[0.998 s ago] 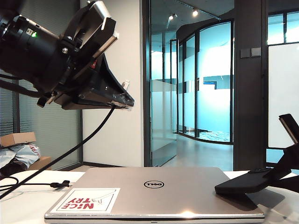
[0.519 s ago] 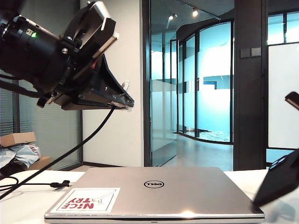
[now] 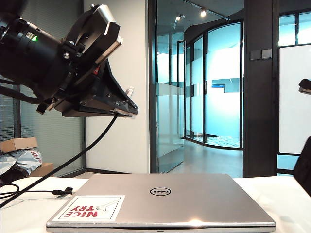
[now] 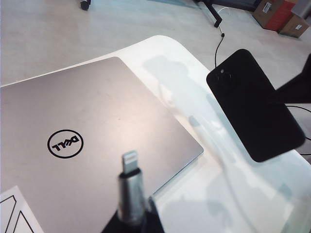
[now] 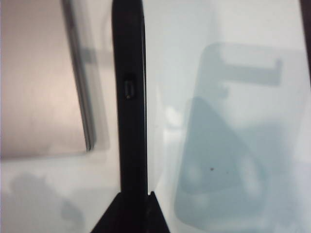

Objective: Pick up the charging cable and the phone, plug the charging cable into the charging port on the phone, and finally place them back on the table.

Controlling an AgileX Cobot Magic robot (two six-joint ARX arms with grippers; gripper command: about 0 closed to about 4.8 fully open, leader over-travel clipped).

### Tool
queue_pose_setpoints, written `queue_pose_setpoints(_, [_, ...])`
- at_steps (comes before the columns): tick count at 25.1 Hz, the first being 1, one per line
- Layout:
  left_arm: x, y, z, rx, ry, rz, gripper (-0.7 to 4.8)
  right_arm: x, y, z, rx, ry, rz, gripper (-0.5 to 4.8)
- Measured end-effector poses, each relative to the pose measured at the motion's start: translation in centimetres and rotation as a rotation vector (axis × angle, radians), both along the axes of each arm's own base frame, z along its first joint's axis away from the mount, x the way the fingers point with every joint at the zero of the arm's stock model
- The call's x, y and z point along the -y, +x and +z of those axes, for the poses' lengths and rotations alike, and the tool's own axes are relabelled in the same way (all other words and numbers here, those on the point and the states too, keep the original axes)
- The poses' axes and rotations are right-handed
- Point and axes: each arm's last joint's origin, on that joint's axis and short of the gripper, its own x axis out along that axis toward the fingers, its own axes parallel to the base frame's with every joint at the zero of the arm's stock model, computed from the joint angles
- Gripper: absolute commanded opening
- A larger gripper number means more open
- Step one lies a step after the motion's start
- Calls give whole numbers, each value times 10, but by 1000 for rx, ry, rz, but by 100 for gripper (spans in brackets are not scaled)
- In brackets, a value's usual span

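Phone (image 4: pixel 255 104) lifted off the Dell laptop (image 3: pixel 160 201) in the tight right hand (image 5: pixel 132 213), charging cable (image 4: pixel 130 187) pinched in the left hand (image 3: pixel 124 109), ready for plugging.

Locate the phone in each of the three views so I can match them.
Exterior view: only a dark sliver, the phone, at the right edge.
Left wrist view: black slab beyond the laptop, held off the table.
Right wrist view: seen edge-on in the right gripper.
Shared landmark: the laptop.
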Motion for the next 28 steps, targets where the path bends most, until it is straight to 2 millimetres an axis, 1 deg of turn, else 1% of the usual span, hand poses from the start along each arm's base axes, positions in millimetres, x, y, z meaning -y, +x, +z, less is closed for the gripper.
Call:
queue_pose_setpoints(2, [0,0,0,0,0,0,-6,-5,-1,0,-19,-26,46,-5])
queue_pose_setpoints(5, [0,0,0,0,0,0,-6,-10,-2,-5,-62,-72,82,-5])
queue_pose_setpoints(9, [0,0,0,0,0,0,-6,-16,-3,-20,-176,-145,122,-5])
queue_pose_setpoints(13, [0,0,0,0,0,0,-6,-18,1,-28,-232,-151,127,-2])
queue_pose_setpoints(15, [0,0,0,0,0,0,-6,-18,4,-29,-239,-152,128,22])
queue_pose_setpoints(16, [0,0,0,0,0,0,-6,-18,5,-30,-243,-151,129,55])
queue_pose_setpoints(17, [0,0,0,0,0,0,-6,-19,6,-30,-251,-143,132,72])
queue_pose_setpoints(18, [0,0,0,0,0,-1,-6,-19,6,-31,-256,-138,137,78])
queue_pose_setpoints(20, [0,0,0,0,0,-1,-6,-20,6,-43,-298,-111,147,78])
queue_pose_setpoints(22, [0,0,0,0,0,0,-6,-20,4,-42,-314,-113,149,77])
queue_pose_setpoints(24, [0,0,0,0,0,0,-6,-20,7,-42,-293,-109,147,77])
queue_pose_setpoints(28, [0,0,0,1,0,-1,-6,-21,10,-47,-301,-111,146,77])
